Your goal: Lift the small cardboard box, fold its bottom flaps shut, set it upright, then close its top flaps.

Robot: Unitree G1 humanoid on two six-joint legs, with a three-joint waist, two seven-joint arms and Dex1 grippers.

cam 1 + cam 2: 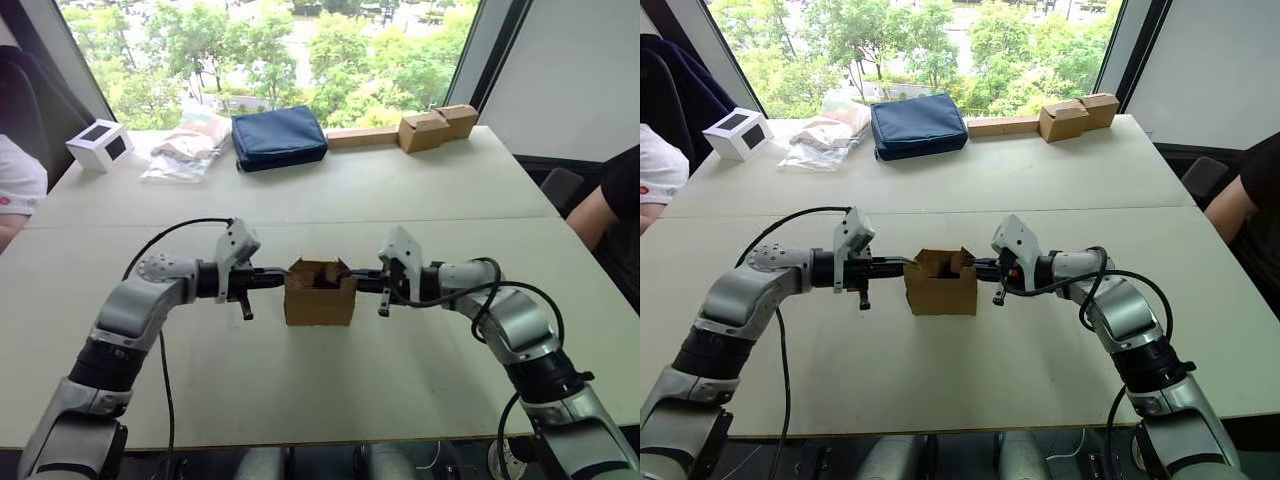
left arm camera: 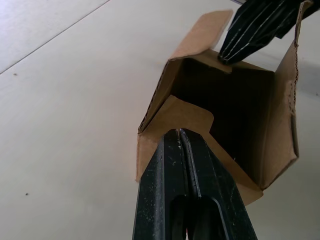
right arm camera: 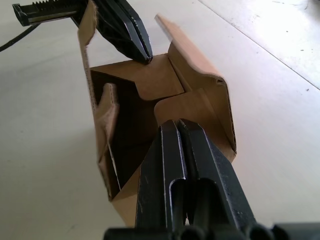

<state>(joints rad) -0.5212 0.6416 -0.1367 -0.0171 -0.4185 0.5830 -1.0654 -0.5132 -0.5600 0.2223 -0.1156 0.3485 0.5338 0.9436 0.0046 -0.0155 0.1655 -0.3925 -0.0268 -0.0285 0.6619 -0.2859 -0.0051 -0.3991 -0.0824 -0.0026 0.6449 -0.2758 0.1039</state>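
Note:
The small cardboard box (image 1: 320, 300) stands upright in the middle of the table, its top open toward the camera. My left gripper (image 1: 283, 281) is shut and comes in from the left, its tips resting on a short top flap (image 2: 187, 117) that leans inward. From the right, my right gripper (image 1: 356, 281) is also shut, its tips against the opposite top flap (image 3: 192, 107). The long side flaps stand up. Each wrist view shows the other gripper's black fingers (image 3: 131, 35) at the box's far rim. Nothing is clamped between either pair of fingers.
At the table's far side lie a white cube box (image 1: 100, 145), a plastic bag (image 1: 188, 150), a blue pouch (image 1: 278, 137), and a tan pair of cardboard boxes (image 1: 438, 127). A person sits at the left edge (image 1: 15, 185), another at the right (image 1: 615, 195).

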